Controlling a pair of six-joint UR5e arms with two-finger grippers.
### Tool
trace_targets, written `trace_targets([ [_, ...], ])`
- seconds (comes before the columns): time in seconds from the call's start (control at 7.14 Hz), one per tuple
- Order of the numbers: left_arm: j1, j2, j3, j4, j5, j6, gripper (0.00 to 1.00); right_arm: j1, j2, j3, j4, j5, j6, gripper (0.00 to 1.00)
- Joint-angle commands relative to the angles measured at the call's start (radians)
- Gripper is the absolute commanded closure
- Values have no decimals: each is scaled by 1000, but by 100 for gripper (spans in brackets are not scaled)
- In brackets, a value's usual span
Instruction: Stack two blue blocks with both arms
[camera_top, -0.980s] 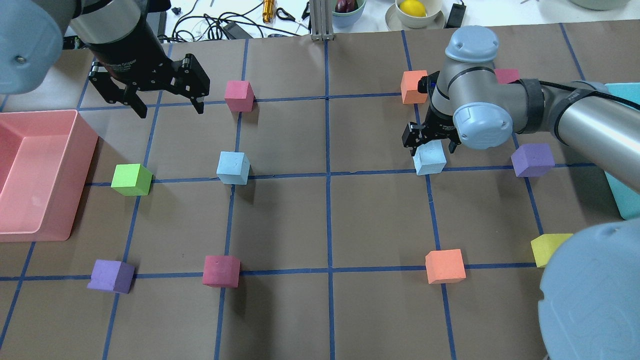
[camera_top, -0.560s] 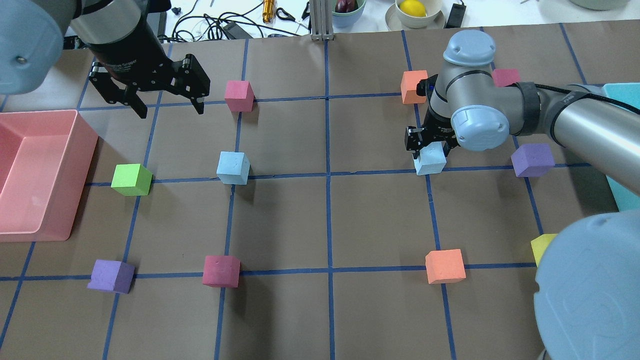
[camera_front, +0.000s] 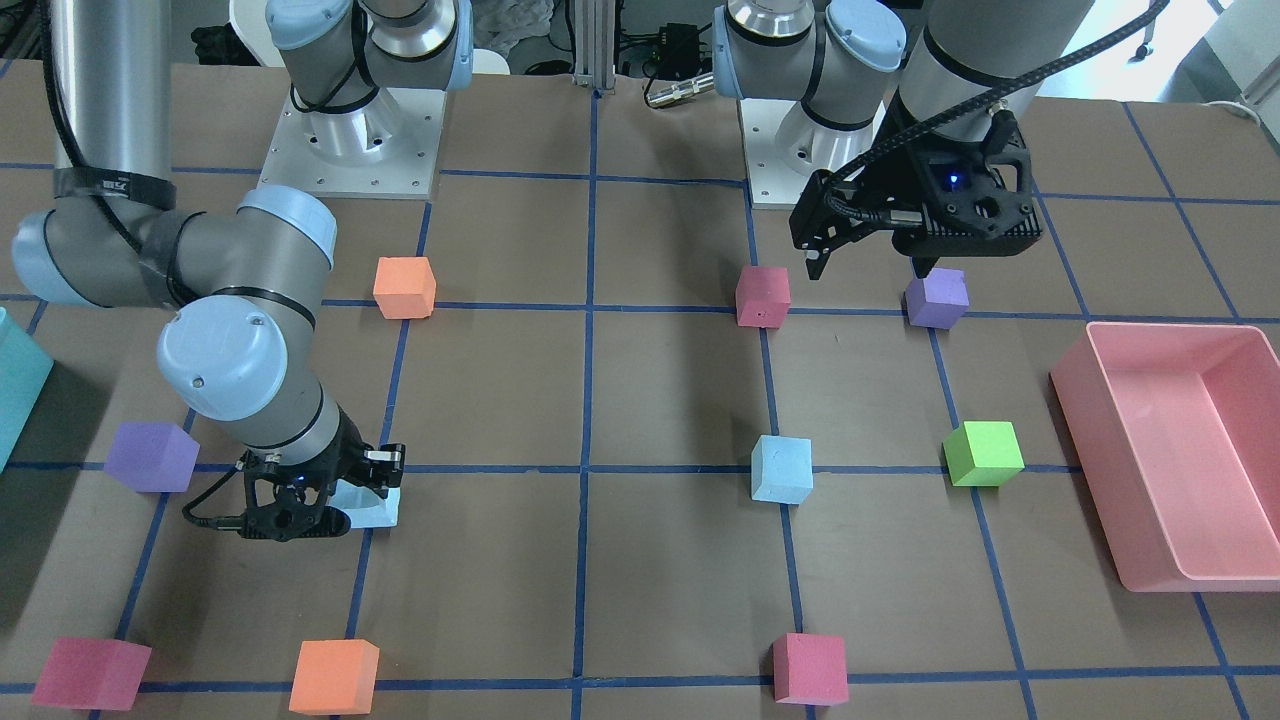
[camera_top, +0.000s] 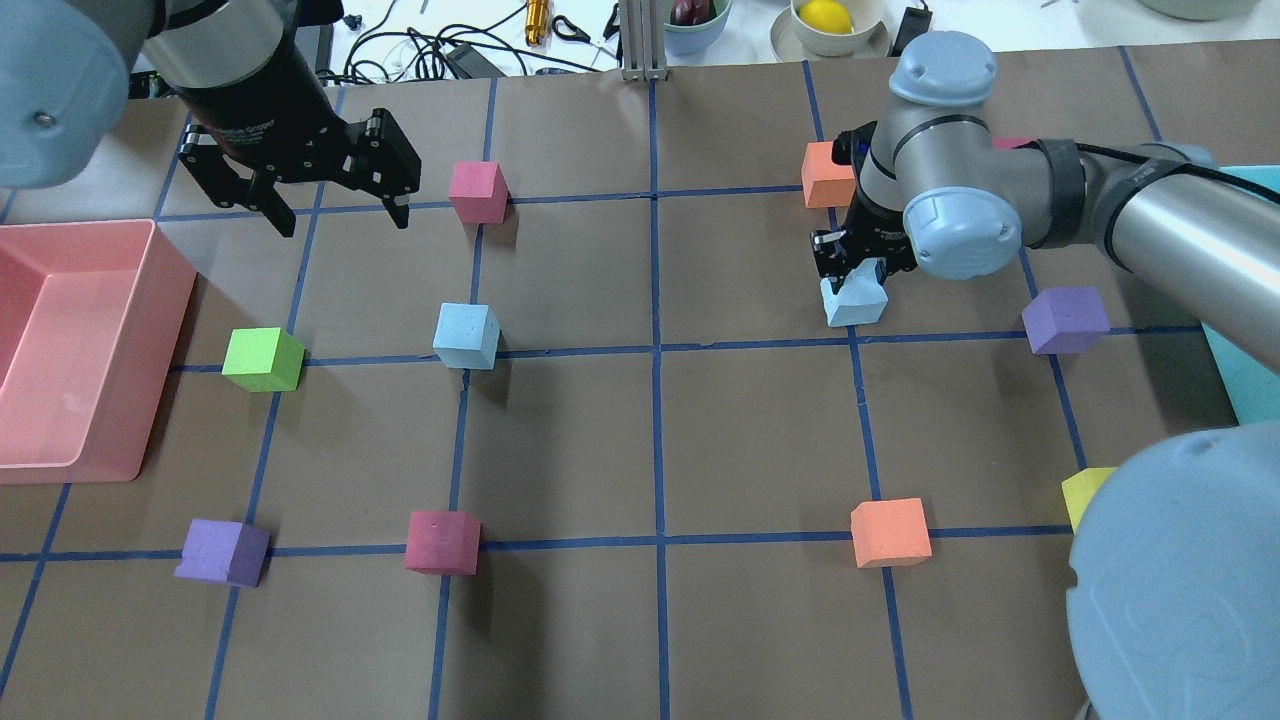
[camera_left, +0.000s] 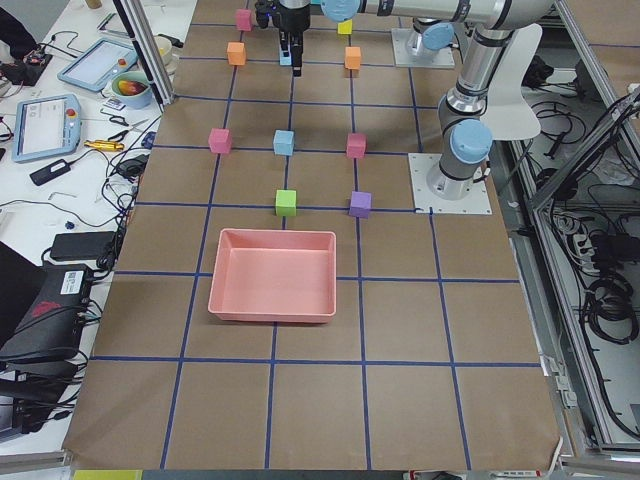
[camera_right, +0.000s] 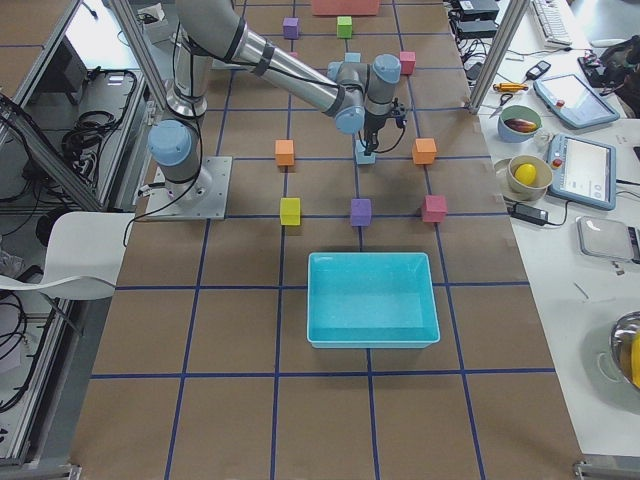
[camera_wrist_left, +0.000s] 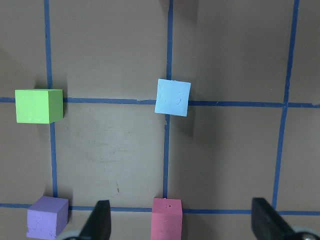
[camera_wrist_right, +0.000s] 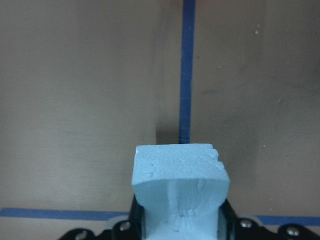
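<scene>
Stacking barely begun: the right end effector (camera_top: 852, 278) pinches one blue block (camera_top: 855, 303) at the right of the surface (camera_top: 760, 430), while the second blue block (camera_top: 466, 336) sits alone near the spread, empty left end effector (camera_top: 342, 222).

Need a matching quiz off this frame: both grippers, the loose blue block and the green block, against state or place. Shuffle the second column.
Column 1
1. left gripper
2. right gripper
3. loose blue block
4. green block

Column 2
A. closest block to the pink bin
B. shut on the other blue block
C. open, holding nothing
D. untouched, just right of the green block in the overhead view

Pairs: 1-C, 2-B, 3-D, 4-A
</scene>
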Motion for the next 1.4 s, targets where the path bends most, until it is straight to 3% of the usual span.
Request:
trace_targets([
  [0.0, -1, -1, -1, 0, 0, 0, 0, 39, 23, -134, 101, 70, 78, 92],
  [0.56, -2, -3, -1, 0, 0, -1, 0, 226, 203, -370, 153, 53, 303, 91],
  [0.84, -2, -1, -1, 0, 0, 0, 0, 282, 260, -410, 178, 10, 393, 86],
  [1.26, -4, -3, -3, 0, 0, 0, 0, 290, 271, -430, 178, 24, 425, 84],
])
